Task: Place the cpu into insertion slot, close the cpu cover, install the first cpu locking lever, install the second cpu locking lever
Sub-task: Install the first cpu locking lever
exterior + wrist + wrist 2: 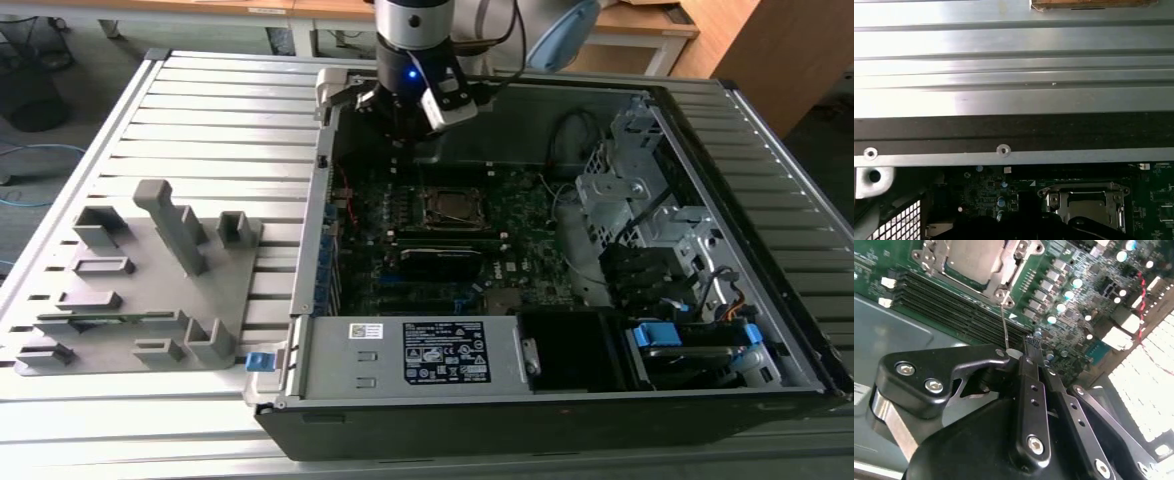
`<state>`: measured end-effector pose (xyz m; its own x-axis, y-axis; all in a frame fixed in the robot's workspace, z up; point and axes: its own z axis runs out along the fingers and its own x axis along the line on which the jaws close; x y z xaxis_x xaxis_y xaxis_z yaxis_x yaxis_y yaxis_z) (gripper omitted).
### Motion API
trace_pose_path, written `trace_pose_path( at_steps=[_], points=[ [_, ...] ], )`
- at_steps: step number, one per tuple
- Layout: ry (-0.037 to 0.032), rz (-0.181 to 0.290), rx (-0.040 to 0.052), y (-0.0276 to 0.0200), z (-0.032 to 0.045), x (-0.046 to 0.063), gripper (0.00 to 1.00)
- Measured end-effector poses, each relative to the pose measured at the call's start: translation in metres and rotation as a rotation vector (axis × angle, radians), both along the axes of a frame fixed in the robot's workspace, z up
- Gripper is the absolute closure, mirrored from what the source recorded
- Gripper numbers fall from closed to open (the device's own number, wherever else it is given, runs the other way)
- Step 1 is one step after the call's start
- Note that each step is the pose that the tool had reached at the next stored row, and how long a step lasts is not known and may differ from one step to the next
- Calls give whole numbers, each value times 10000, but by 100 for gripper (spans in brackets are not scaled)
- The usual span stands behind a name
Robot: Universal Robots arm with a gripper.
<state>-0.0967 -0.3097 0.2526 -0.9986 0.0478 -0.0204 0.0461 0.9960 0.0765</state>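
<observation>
The gripper (1034, 347), fingers pressed together, seems to touch 1 locking lever (1004, 325). Thin springy wire; take its flattened tip.

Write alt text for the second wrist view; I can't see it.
The black gripper sits at the free end of a thin locking lever that leads to the cpu cover, closed over the cpu on the green motherboard.

No legible text is found. A dark printed label (445, 352) is carried on the power supply (327, 372) (its print cannot be made out); a white barcode sticker (363, 330) is seen beside it.
</observation>
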Motion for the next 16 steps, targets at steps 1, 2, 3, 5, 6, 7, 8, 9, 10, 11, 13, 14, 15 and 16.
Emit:
trace_pose_path(
  at_steps=[1,2,3,5,6,7,8,9,10,11,13,14,15,16],
  points=[
    [0,-1,0,0,0,24,89],
    [-1,-1,0,0,-1,50,89],
    [-1,-2,1,0,-1,77,89],
    [0,0,1,0,-2,136,89],
    [0,-1,1,0,-2,165,89],
    [-1,-2,1,0,-2,194,89],
    [-1,-1,2,0,-3,225,89],
    [0,0,1,0,-3,250,89],
    [0,0,1,0,-3,270,89],
    [2,-1,0,-1,-2,281,89],
    [0,-1,2,-1,-3,282,89],
    [-1,0,25,-2,-3,283,89],
    [-1,3,70,-6,-3,283,89],
    [-1,2,99,-12,-3,283,89]
  ],
)
